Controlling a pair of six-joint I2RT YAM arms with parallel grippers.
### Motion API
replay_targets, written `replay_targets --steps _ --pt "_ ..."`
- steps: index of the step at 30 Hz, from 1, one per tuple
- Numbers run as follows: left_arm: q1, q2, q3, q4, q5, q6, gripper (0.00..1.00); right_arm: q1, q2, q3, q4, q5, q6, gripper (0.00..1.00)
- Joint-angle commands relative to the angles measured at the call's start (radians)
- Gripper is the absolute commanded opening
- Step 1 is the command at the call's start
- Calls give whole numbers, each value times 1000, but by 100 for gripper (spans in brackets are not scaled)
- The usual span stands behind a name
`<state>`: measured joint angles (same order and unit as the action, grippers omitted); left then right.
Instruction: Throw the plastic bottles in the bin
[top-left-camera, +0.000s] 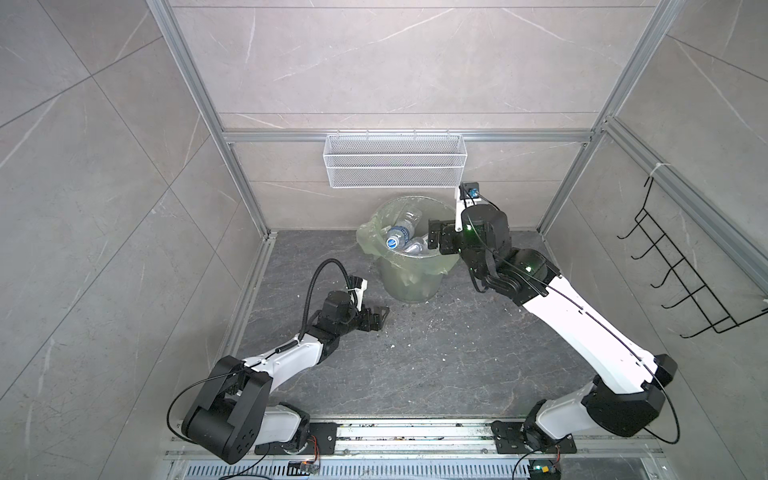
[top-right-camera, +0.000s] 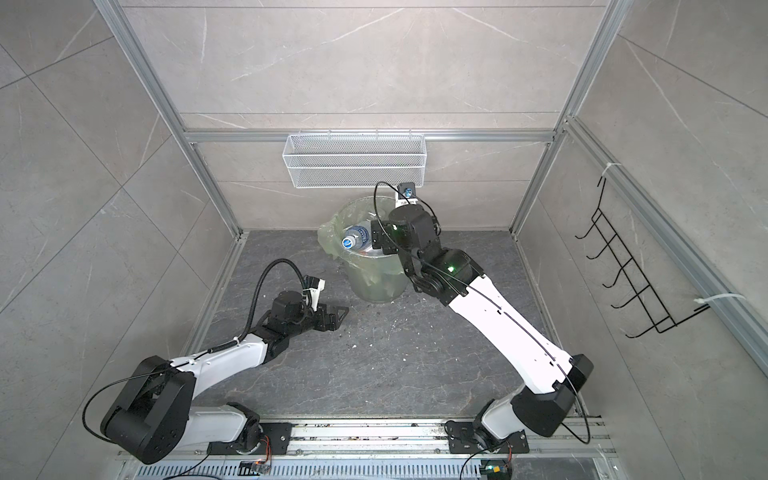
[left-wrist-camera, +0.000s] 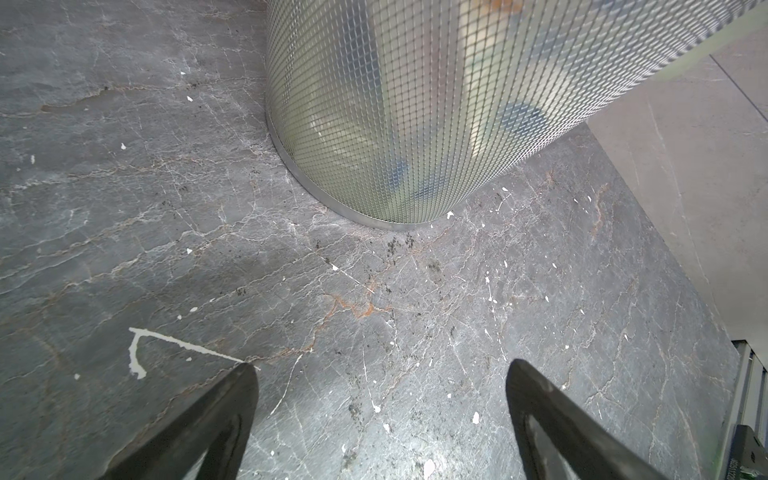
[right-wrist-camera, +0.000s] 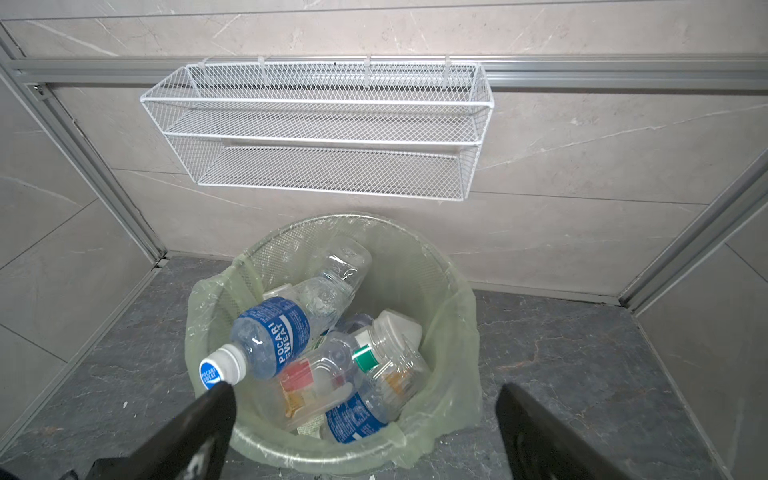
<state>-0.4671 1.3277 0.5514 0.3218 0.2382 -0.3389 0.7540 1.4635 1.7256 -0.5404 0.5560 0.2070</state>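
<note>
The bin (top-left-camera: 409, 286) (top-right-camera: 376, 284), lined with a pale green bag, stands on the dark floor against the back wall. Several plastic bottles (right-wrist-camera: 374, 365) lie inside it. On top rests a clear one with a blue label (top-left-camera: 399, 235) (top-right-camera: 356, 239) (right-wrist-camera: 270, 332), its white cap leaning on the rim. My right gripper (top-left-camera: 432, 237) (top-right-camera: 376, 239) (right-wrist-camera: 365, 388) hangs open over the bin's near right rim, with nothing between its fingers. My left gripper (top-left-camera: 380, 319) (top-right-camera: 343, 318) (left-wrist-camera: 381, 365) is open and empty, low over the floor just left of the bin's mesh wall (left-wrist-camera: 395, 124).
A white wire mesh basket (top-left-camera: 395, 166) (top-right-camera: 353, 164) (right-wrist-camera: 324, 129) hangs on the back wall above the bin. A black wire rack (top-left-camera: 685, 282) sticks out from the right wall. Aluminium frame posts stand in the back corners. White specks dot the floor (left-wrist-camera: 374, 291).
</note>
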Motion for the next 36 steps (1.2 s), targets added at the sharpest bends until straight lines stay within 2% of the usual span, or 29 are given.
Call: replay_targets --steps 1,6,18,26,28,34,36 --pt "-1 -39 14 24 -4 17 96 -2 -53 -96 14 -20 -23 99" --pt "-1 -74 7 -2 -34 31 96 -42 -157 -250 19 -42 -11 99" --pt "25 -167 -8 -83 -178 17 100 -231 -313 -538 14 -126 80 99" --pt "63 -251 -44 -102 -276 -16 100 -335 -369 -669 18 -140 117 100" --pt "74 -275 -53 -125 -336 -32 100 -357 -382 -704 28 -146 120 100" --pt "100 -366 -98 -127 -451 -35 100 -385 -367 -793 66 -161 113 100" --pt "109 -390 -96 -145 -486 -29 100 -386 -376 -854 134 -153 102 100"
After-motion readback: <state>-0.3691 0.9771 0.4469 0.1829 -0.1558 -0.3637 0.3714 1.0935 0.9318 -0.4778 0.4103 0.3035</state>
